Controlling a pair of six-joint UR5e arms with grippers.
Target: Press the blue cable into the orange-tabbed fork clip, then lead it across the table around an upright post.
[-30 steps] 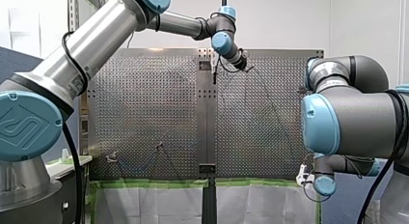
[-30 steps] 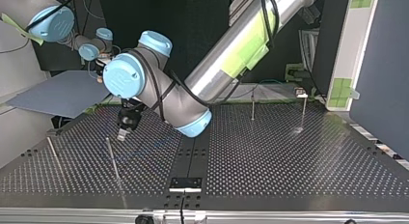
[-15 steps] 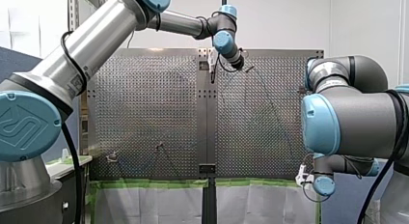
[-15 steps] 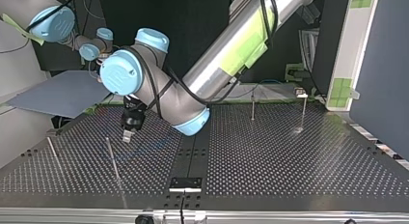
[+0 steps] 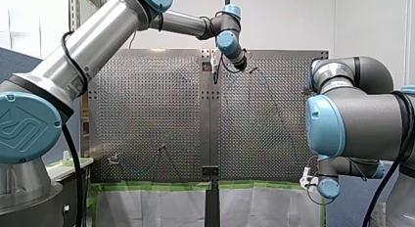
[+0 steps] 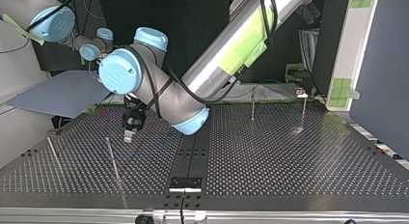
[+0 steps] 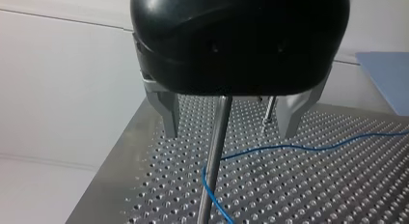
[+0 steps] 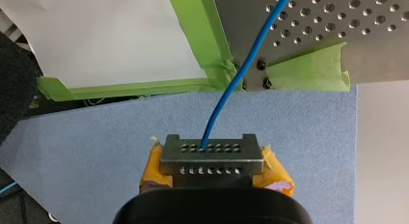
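My left arm's black end effector (image 7: 230,132), metal fingers spread, has inched across the perforated metal desk (image 7: 337,195) away from the slim upright metal post (image 7: 212,171), where the thin blue cable (image 7: 308,147) already bends, so routing looks nearly finished.

Before me the perforated table (image 6: 289,161) is carrying a short post (image 6: 252,108) and a tall post (image 6: 303,112) at the top view's right, and two more posts (image 6: 114,161) at its left. The blue cable (image 7: 289,147) is lying across the holes; green tape (image 8: 308,69) is clinging to one corner.
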